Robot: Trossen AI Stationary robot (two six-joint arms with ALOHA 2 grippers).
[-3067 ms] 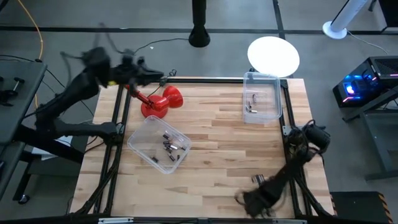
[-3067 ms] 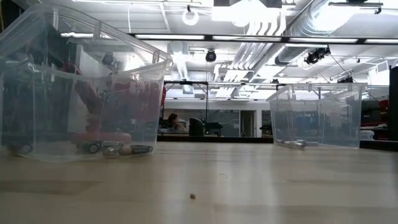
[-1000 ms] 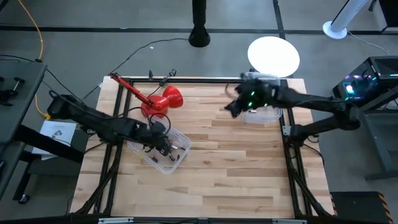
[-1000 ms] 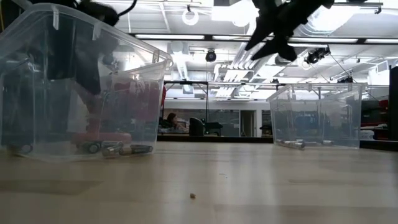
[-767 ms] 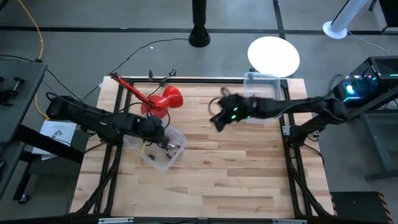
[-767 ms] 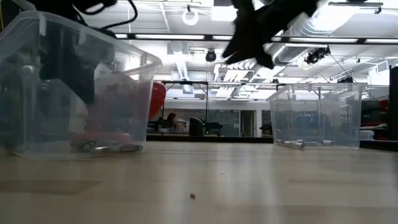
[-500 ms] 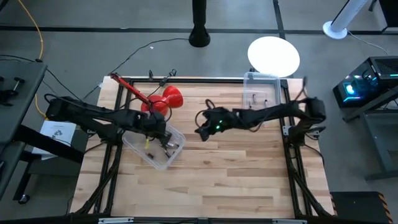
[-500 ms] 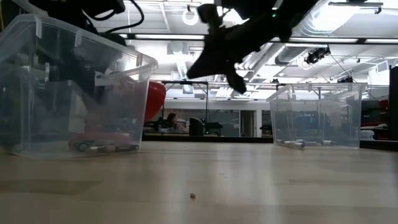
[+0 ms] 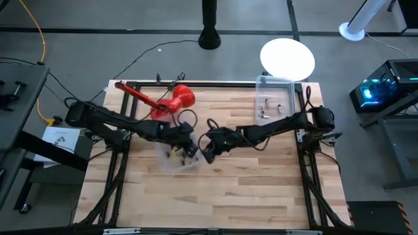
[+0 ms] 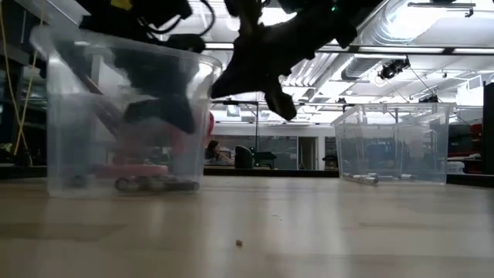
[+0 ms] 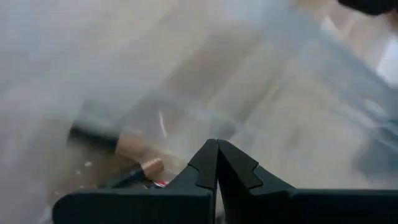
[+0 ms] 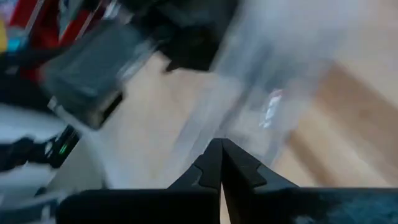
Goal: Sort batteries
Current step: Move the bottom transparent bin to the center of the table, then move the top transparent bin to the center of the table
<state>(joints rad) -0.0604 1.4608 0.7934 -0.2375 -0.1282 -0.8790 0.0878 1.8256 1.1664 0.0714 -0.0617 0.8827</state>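
Observation:
A clear bin [image 9: 175, 156] stands left of the table's middle with several small batteries [image 9: 183, 155] on its floor, also seen as batteries [image 11: 121, 144] in the left wrist view. My left gripper [image 9: 188, 146] is shut and reaches down into this bin [image 10: 116, 116]; its tips [image 11: 217, 149] are well above the batteries. My right gripper [image 9: 208, 155] is shut and hangs at the bin's right side, its tips [image 12: 221, 148] facing the blurred clear wall. A second clear bin [image 9: 274, 108] at the far right holds a few batteries [image 9: 266, 108]. My left gripper is shut inside the bin, pointing down at a slant from the table's left. Blur hides whether its fingers touch the bin's wall. My right gripper comes slanting down from the table's right beside the bin's right wall; whether it touches the wall, I cannot tell.
A red plunger-like tool [image 9: 177, 99] lies at the far left of the table, just behind the left bin, its handle [image 9: 137, 93] pointing to the far left corner. Bare wood lies between the two bins and along the near edge. A tiny crumb [image 10: 238, 242] sits near the front.
My right gripper has swept from the far right bin toward the table's left and near side, sinking until it is beside the left bin. My left gripper has moved toward the table's right and down, and the left bin has slid right and turned along with it.

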